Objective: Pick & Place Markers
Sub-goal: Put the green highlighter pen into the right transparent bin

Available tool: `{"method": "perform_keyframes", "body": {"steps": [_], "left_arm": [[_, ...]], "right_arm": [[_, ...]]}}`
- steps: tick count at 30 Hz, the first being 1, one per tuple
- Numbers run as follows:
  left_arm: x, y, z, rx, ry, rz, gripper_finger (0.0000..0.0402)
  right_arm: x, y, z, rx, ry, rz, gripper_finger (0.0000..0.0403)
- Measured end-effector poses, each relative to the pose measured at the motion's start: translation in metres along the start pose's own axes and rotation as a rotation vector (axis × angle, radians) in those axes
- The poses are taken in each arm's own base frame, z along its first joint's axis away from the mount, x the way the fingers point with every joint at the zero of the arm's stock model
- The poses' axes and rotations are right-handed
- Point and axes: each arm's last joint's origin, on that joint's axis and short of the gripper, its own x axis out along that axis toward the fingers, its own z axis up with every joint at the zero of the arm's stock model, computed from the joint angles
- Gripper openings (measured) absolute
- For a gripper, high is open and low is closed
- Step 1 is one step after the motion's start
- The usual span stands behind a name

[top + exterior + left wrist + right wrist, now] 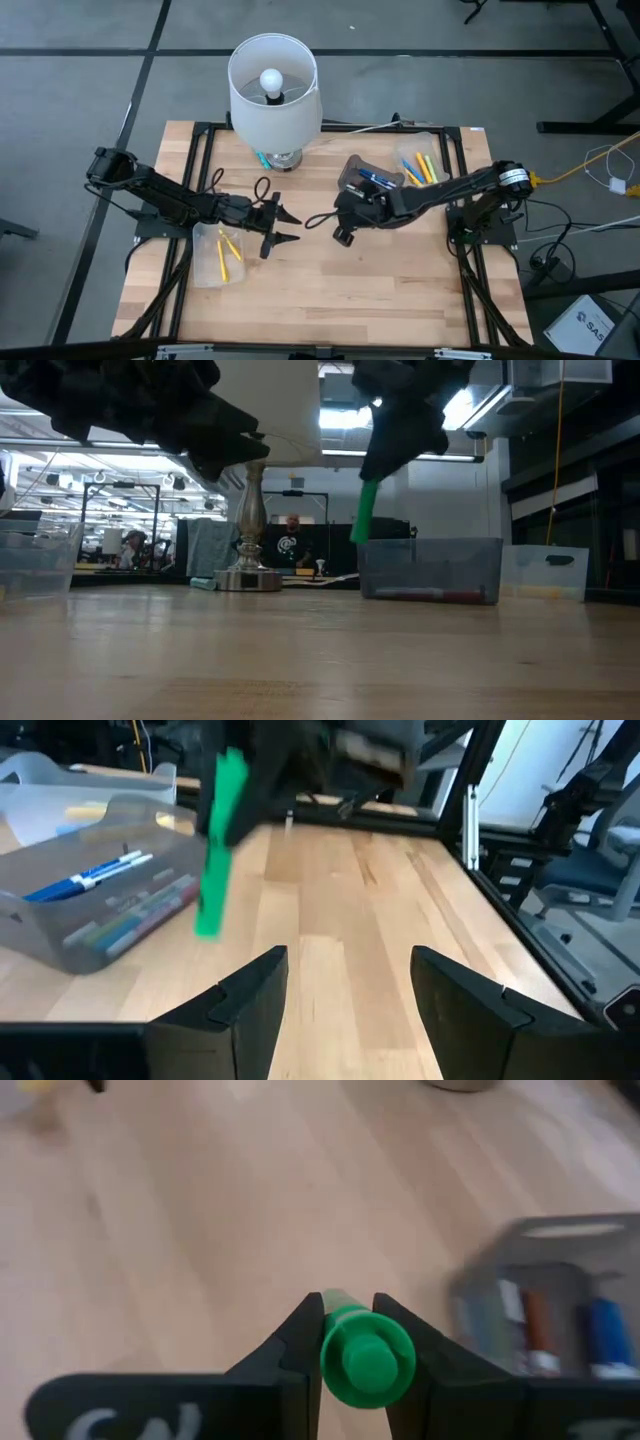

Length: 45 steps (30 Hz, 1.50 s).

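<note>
A green marker [366, 1356] is held between the closed fingers of the right gripper [345, 228], above the middle of the wooden table [330, 300] and clear of its surface; in the low view it hangs almost upright, slightly tilted. The left gripper [284, 227] is seen with its fingers spread wide and with nothing between them, pointed toward the right gripper and just beside it. The step in hand is judged to be the carrying of this marker after a hand-over, or just after a pick-up; which of the two cannot be told. For the next move, the marker probably has to be brought over one of the bins and released there without being dropped on the table. The grey translucent bin [364, 172] near the right arm has thin smooth walls and contains blue markers [95, 878] and others. Yellow markers [226, 250] lie in a clear bin [205, 272] by the left arm. The marker is a smooth plastic cylinder with a round cap.
</note>
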Motion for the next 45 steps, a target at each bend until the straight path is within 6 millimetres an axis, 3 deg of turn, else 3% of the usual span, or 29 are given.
{"method": "perform_keyframes", "body": {"steps": [10, 22, 31, 45], "left_arm": [[0.000, 0.001, -0.005, 0.005, 0.048, 0.010, 0.0210], [0.000, 0.001, -0.005, 0.005, 0.048, 0.010, 0.0212], [0.000, 0.001, -0.005, 0.004, 0.048, 0.010, 0.0208], [0.000, 0.001, -0.005, 0.005, 0.048, 0.010, 0.0208]], "right_arm": [[-0.032, -0.007, 0.024, -0.008, 0.018, -0.103, 0.0069], [-0.044, -0.017, 0.048, 0.020, -0.042, -0.117, 0.0069], [-0.041, -0.029, 0.051, 0.041, -0.017, -0.158, 0.0069], [-0.040, -0.069, 0.036, 0.134, 0.180, -0.436, 0.0069]]}}
